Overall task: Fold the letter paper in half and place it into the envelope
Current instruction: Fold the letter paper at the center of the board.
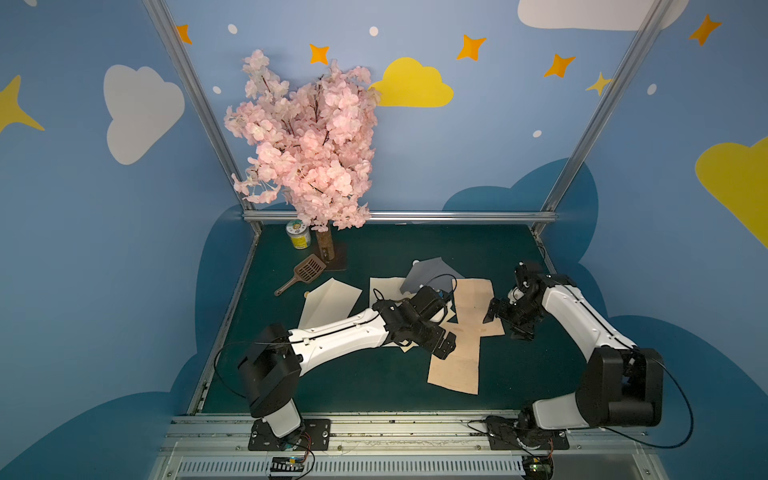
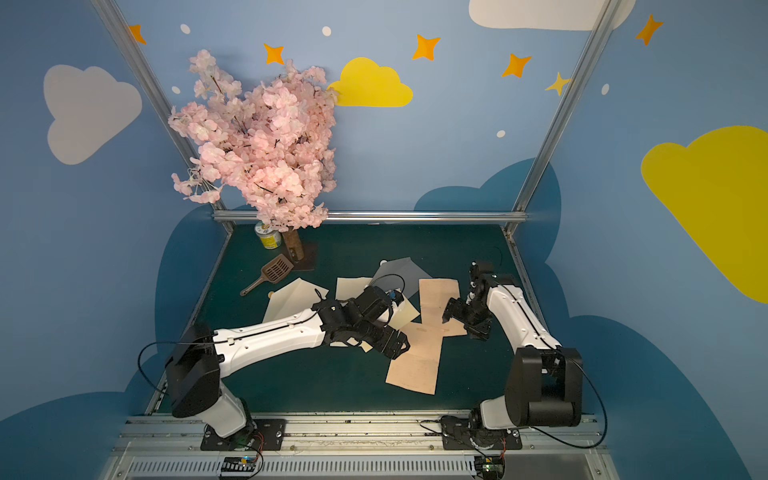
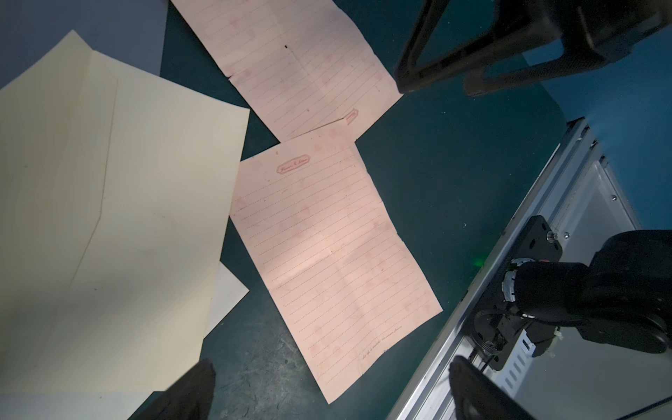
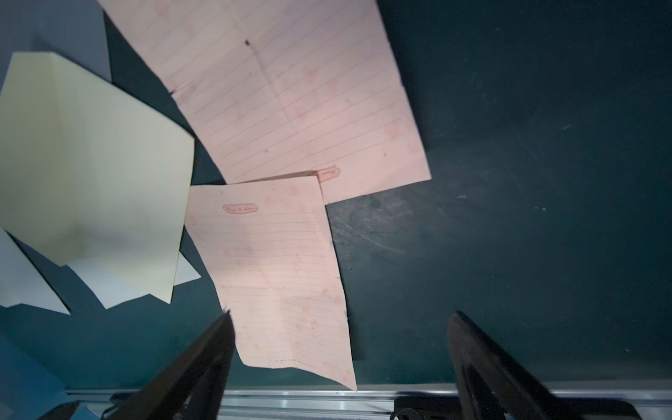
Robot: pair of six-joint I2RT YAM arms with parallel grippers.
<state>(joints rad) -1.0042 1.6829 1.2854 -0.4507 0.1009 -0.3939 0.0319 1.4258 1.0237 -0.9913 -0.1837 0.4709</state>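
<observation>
Lying unfolded beside the cream envelope (image 3: 109,218), pink letter paper (image 3: 327,254); both arms' jaws spread wide.

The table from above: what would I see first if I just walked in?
Probably the big pink blossom tree standing at the table's far left corner. Then the near pink letter sheet overlapping the far pink letter sheet in the middle of the dark green table, with a cream envelope beside them, nearer the tree.
</observation>
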